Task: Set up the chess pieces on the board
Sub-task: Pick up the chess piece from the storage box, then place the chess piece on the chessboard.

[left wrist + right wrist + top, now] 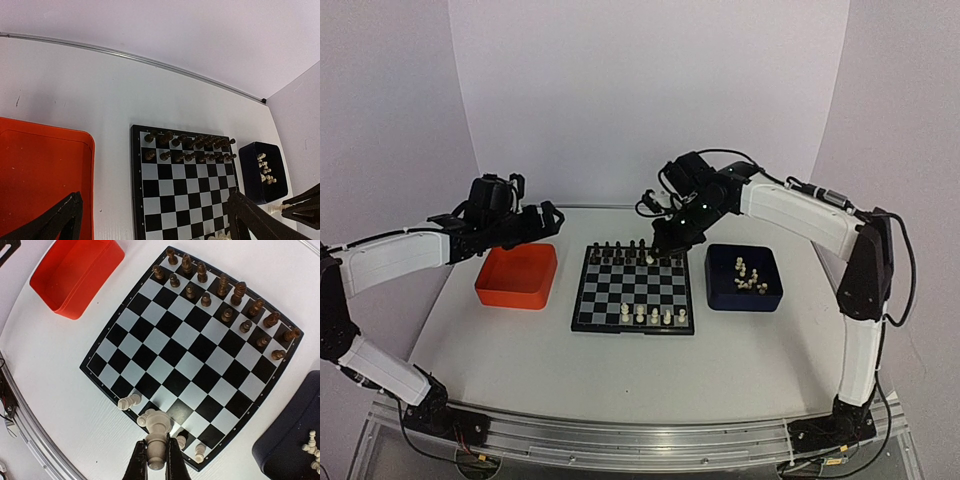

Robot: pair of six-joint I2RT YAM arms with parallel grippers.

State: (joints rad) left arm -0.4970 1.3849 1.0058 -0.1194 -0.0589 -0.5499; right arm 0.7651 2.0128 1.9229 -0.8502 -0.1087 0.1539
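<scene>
The board (631, 290) lies mid-table, with black pieces filling its two far rows. Several cream chess pieces (654, 316) stand on its near row. My right gripper (655, 248) hangs above the board, shut on one cream chess piece (159, 427). In the right wrist view this gripper (156, 456) pinches that piece by its upper part, over the board's (185, 335) edge where other cream pieces (129, 402) stand. More cream pieces (748, 274) lie in the dark blue tray (720, 290). My left gripper (542, 222) hovers open over the orange tray (516, 277), holding nothing.
In the left wrist view the open left gripper (154, 197) frames the board (170, 190), with the orange tray (40, 170) at left and the blue tray (252, 175) at right. A white backdrop wall rises behind the table.
</scene>
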